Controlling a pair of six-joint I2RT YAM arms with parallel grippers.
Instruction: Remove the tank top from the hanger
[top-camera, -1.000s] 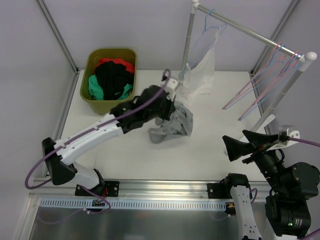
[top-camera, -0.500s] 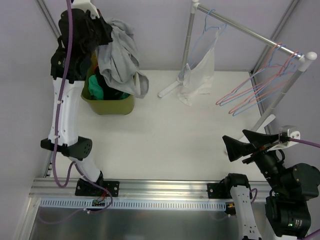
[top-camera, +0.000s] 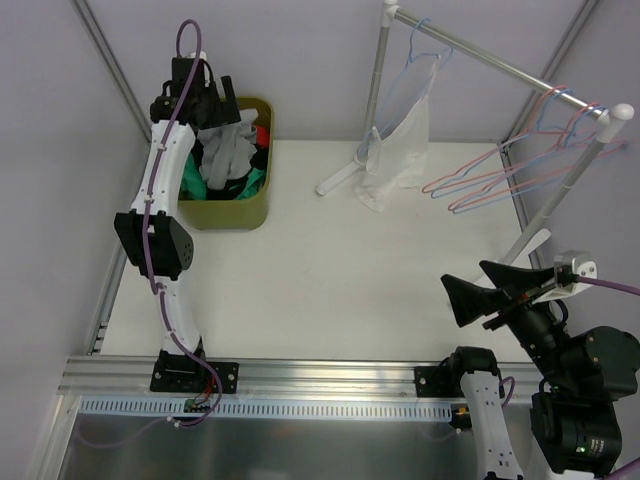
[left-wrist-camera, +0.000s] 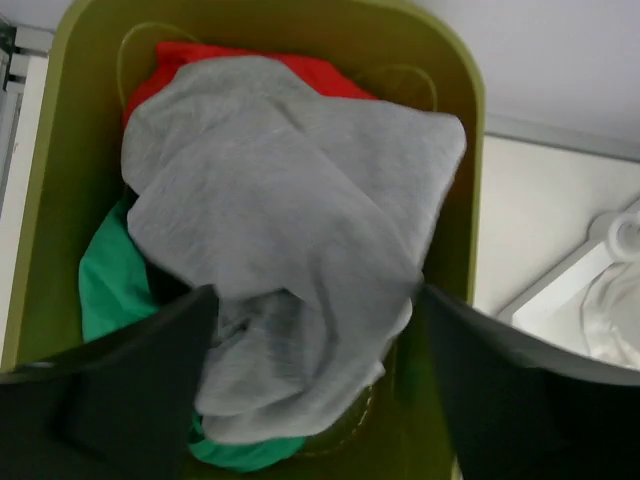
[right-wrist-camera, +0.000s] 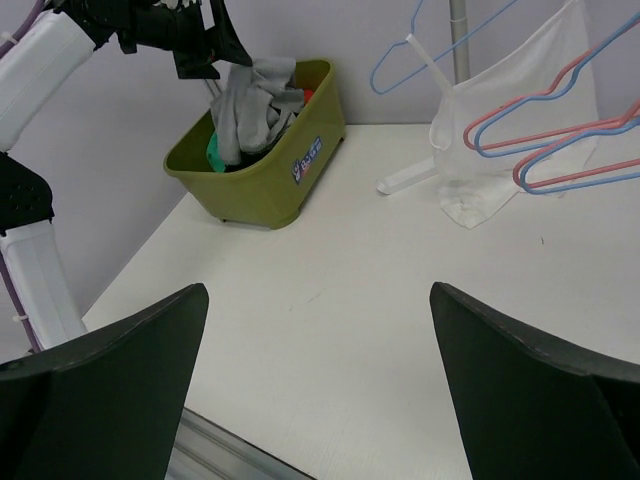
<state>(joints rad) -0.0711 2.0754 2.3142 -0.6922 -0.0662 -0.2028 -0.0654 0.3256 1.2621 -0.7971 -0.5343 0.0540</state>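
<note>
A white tank top (top-camera: 405, 140) (right-wrist-camera: 500, 150) hangs on a light-blue hanger (top-camera: 418, 55) at the left end of the rack's rail (top-camera: 500, 65). My left gripper (top-camera: 225, 100) (left-wrist-camera: 315, 300) (right-wrist-camera: 215, 45) hovers open over the olive bin (top-camera: 262, 200) (left-wrist-camera: 465, 120) (right-wrist-camera: 260, 190), far left of that hanger. A crumpled grey garment (top-camera: 232, 148) (left-wrist-camera: 290, 210) (right-wrist-camera: 255, 100) lies on the bin's pile just below its spread fingers. My right gripper (top-camera: 463, 282) (right-wrist-camera: 318, 300) stands open above the table at the near right, with nothing between its fingers.
The bin also holds red, green and black clothes (left-wrist-camera: 110, 290). Several bare pink and blue hangers (top-camera: 500, 180) (right-wrist-camera: 560, 150) dangle at the rail's right end. The rack's foot (top-camera: 340, 178) rests on the white table (top-camera: 330, 270). Frame posts stand at the back corners.
My left arm swung from mid-table to above the bin with the grey garment, then opened; the garment now lies in the bin. The bare hangers have swayed. The right arm stayed still.
</note>
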